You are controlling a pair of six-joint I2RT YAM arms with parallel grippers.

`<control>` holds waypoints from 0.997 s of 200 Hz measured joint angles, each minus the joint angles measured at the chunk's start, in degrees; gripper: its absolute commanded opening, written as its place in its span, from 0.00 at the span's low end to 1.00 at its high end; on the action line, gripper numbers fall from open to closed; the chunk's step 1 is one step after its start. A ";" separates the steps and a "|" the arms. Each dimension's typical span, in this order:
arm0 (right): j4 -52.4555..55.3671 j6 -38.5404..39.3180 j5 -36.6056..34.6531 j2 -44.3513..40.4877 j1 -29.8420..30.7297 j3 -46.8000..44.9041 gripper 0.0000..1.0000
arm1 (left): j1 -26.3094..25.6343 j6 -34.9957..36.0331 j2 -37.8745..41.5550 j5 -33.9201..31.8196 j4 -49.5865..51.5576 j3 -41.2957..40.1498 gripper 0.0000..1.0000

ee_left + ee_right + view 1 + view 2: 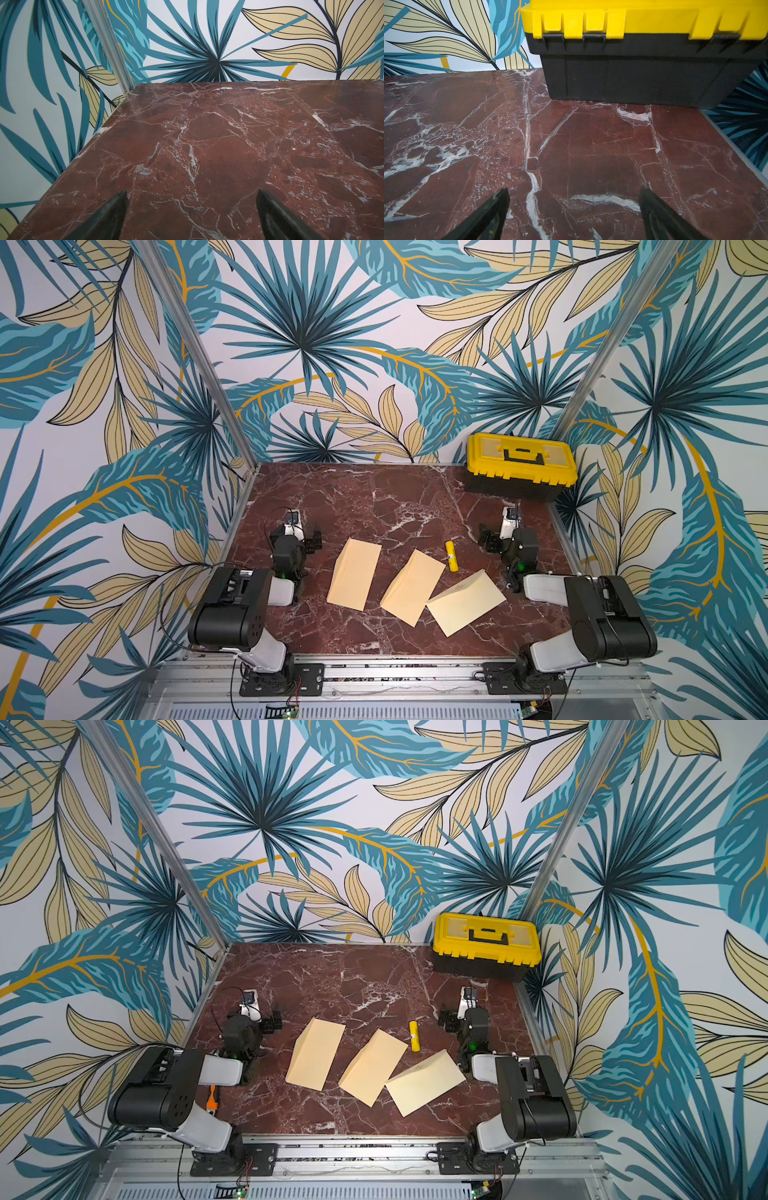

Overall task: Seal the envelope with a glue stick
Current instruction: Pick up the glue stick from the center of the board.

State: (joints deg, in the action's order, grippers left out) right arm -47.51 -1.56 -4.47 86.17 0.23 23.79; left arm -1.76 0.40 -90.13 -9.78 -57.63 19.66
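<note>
Evidently waiting to start: holding nothing in left tool (192,192) or right tool (574,190), both spread wide near the side edges of the red marble surface (374,497). Laid flat right of centre, near the cream paper envelope (465,602) closest to the right edge (handy for the right arm): small yellow cylindrical glue stick (451,556). Lengthwise roughly far edge to near edge; cap end unclear.

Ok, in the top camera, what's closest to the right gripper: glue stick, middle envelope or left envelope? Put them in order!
From the right gripper in a top view:
1. glue stick, close by, toward the middle.
2. middle envelope, in the centre.
3. left envelope, farthest over on the left.
</note>
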 measured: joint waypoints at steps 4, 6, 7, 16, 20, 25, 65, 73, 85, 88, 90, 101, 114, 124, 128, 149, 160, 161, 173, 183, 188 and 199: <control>0.00 0.11 0.00 -0.02 0.07 0.00 1.00 | 0.00 0.02 0.00 0.00 0.00 0.00 1.00; 0.00 0.11 0.02 -0.02 0.09 0.00 1.00 | 0.00 0.00 0.00 0.00 0.00 -0.02 1.00; 0.00 0.11 0.02 -0.02 0.09 0.00 1.00 | 0.00 0.00 0.00 0.00 0.00 -0.02 1.00; 0.02 0.15 0.02 -0.02 0.20 0.00 0.99 | 0.00 0.00 0.00 0.00 0.00 0.00 1.00; 0.00 0.17 0.02 0.00 0.22 0.00 1.00 | 0.00 0.00 0.00 0.00 0.00 0.00 1.00; 0.00 0.20 0.02 0.00 0.24 0.00 0.99 | 0.00 0.00 0.00 0.00 0.00 0.00 1.00; 0.00 0.35 0.02 -0.02 0.24 0.00 0.99 | 0.00 0.02 0.00 0.00 0.00 0.00 1.00; 0.02 0.35 0.02 -0.02 0.24 0.00 1.00 | 0.00 0.00 0.00 0.00 0.00 0.00 1.00; 0.00 0.35 0.02 -0.02 0.24 0.00 1.00 | 0.00 0.00 0.00 0.00 0.00 -0.02 1.00; 0.00 0.33 0.02 -0.02 0.24 0.00 1.00 | 0.00 0.00 0.00 0.00 0.00 0.00 1.00; 0.02 0.35 0.02 -0.02 0.24 0.00 1.00 | 0.00 0.00 0.00 0.00 0.00 0.00 1.00; 0.00 0.33 0.02 -0.02 0.24 0.00 1.00 | 0.00 0.02 0.00 0.00 0.00 0.00 1.00; 0.02 0.35 0.02 0.00 0.24 0.00 0.99 | 0.00 0.02 0.00 0.00 0.00 0.00 1.00; 0.00 0.35 0.02 0.00 0.24 0.00 1.00 | 0.00 0.00 0.00 0.00 0.00 0.00 1.00; 0.00 0.33 0.02 -0.02 0.24 0.00 0.99 | 0.00 0.00 0.00 0.00 0.00 0.00 1.00; 0.02 0.33 0.02 -0.02 0.24 0.00 0.99 | 0.00 0.00 0.00 0.00 0.00 0.00 1.00; 0.00 0.33 0.02 -0.02 0.24 0.00 1.00 | 0.00 0.00 0.00 0.00 0.00 0.00 1.00; 0.00 0.33 0.02 -0.02 0.24 0.00 1.00 | 0.00 0.00 0.00 0.00 0.00 -0.02 1.00; 0.00 0.35 0.00 -0.02 0.24 0.00 0.99 | 0.00 0.00 0.00 -0.04 -0.02 0.00 1.00; 0.02 0.35 -0.02 -0.02 0.24 0.00 0.99 | 0.00 -0.07 0.00 -0.33 -0.04 -0.02 1.00; 0.04 0.35 -0.04 -0.02 0.24 0.00 0.99 | 0.00 -0.24 0.02 -0.57 -0.04 -0.02 1.00; 1.55 0.33 -0.26 -0.66 0.24 0.24 1.00 | 0.00 -0.46 0.35 -1.11 0.02 -0.02 1.00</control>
State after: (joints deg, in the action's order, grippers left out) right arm -45.95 -1.23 -4.73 85.52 0.47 24.03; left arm -1.76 -0.05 -89.78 -10.90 -57.60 19.64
